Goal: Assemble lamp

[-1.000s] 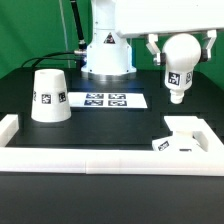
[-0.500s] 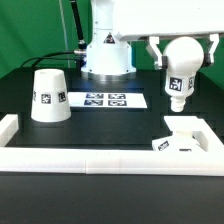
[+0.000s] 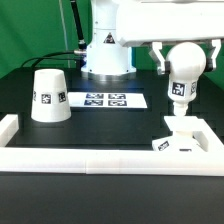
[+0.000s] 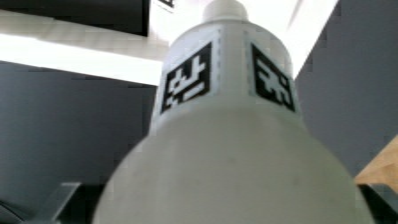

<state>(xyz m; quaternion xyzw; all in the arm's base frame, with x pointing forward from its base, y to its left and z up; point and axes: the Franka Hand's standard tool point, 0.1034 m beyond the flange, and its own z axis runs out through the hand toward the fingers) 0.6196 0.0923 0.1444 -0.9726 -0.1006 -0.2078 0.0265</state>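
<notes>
My gripper [image 3: 186,56] is shut on the white bulb [image 3: 182,72], round end up between the fingers, narrow tagged neck pointing down. The neck tip hangs just over the flat square base [image 3: 190,138], which lies at the exterior view's right by the front rail. I cannot tell whether the tip touches the base. The bulb [image 4: 222,140] fills the wrist view and hides part of the base there. The cone shade [image 3: 49,97] stands wide end down at the exterior view's left, apart from the gripper.
The marker board [image 3: 105,100] lies flat between shade and base. A long white rail [image 3: 90,162] runs along the front, with a raised end [image 3: 9,126] at the left. The robot's pedestal [image 3: 106,55] stands behind.
The gripper has carried the bulb toward the exterior view's right and lower, so its neck now hangs right over the base. Shade and base have not moved.
</notes>
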